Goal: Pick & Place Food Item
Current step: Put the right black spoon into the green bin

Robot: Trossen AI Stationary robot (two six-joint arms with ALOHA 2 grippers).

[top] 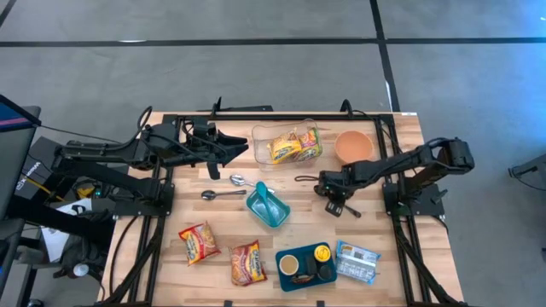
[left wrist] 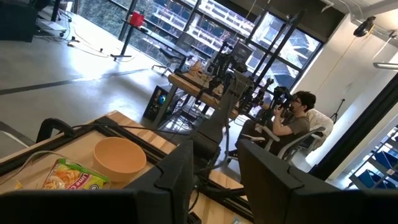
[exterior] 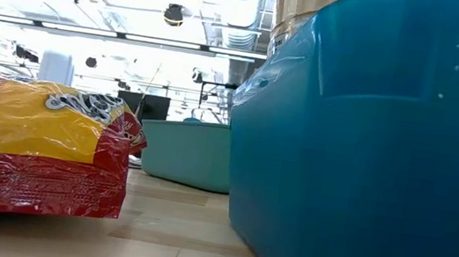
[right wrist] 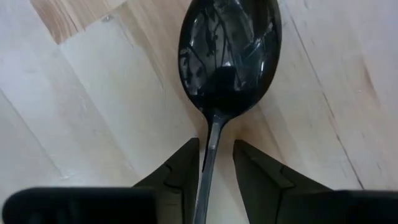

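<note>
— Wooden slats of the table [top: 384,256] lie under our right gripper [right wrist: 216,163]. How do its jaws stand?

— Slightly parted, straddling the thin handle of a black spoon [right wrist: 229,59] lying flat on the wood; we can't tell if they pinch it. That arm reaches low, inward from the right edge.

— And our left gripper [top: 229,147]?

— Partly open, holding nothing, raised beside the clear container [top: 266,136] with the yellow noodle packet [top: 294,147].
</note>
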